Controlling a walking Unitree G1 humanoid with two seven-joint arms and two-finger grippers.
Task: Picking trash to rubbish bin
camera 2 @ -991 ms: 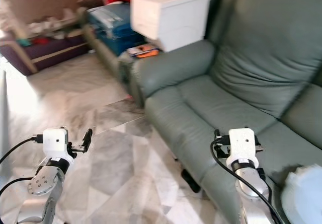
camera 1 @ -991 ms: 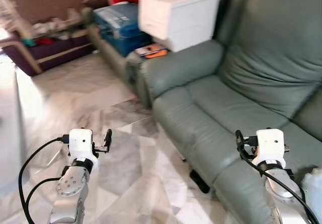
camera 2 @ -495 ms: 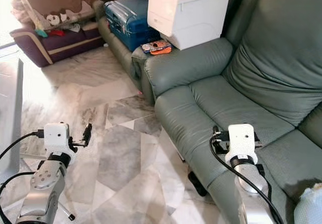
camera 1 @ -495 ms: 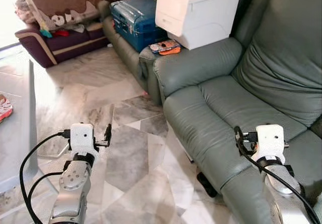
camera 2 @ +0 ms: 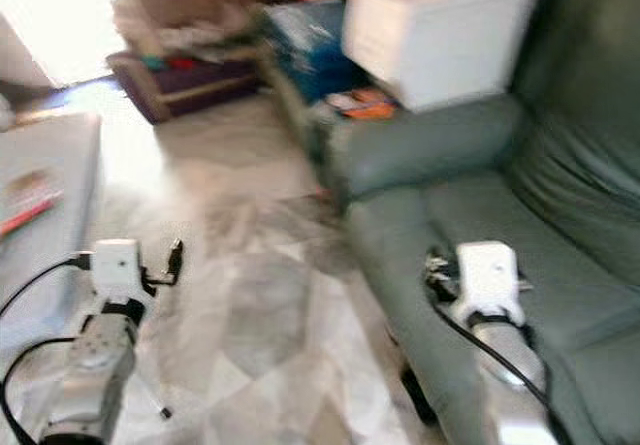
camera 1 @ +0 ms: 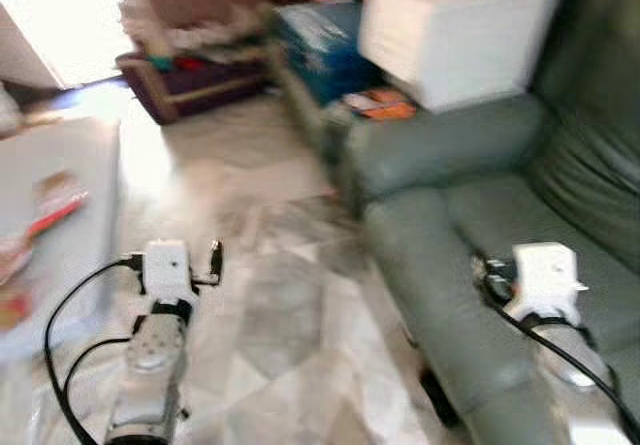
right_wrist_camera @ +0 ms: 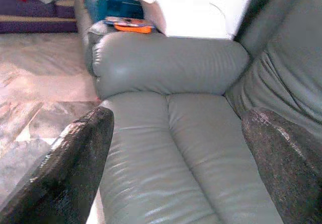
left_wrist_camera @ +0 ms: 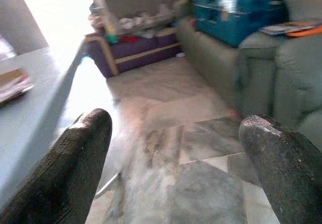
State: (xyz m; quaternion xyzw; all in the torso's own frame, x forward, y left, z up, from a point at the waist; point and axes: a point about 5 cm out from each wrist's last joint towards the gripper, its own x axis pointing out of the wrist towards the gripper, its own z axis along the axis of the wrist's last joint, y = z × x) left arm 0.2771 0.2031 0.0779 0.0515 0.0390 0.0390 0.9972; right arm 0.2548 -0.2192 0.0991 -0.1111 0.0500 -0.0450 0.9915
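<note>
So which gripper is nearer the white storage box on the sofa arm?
Right. The right gripper hangs over the sofa seat below the white storage box; the left gripper is out over the marble floor.

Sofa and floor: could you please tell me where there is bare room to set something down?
The green sofa seat cushions beside the armrest are bare. The marble floor between the sofa and the grey table is open. The armrest top is crowded by a white box and orange items.
</note>
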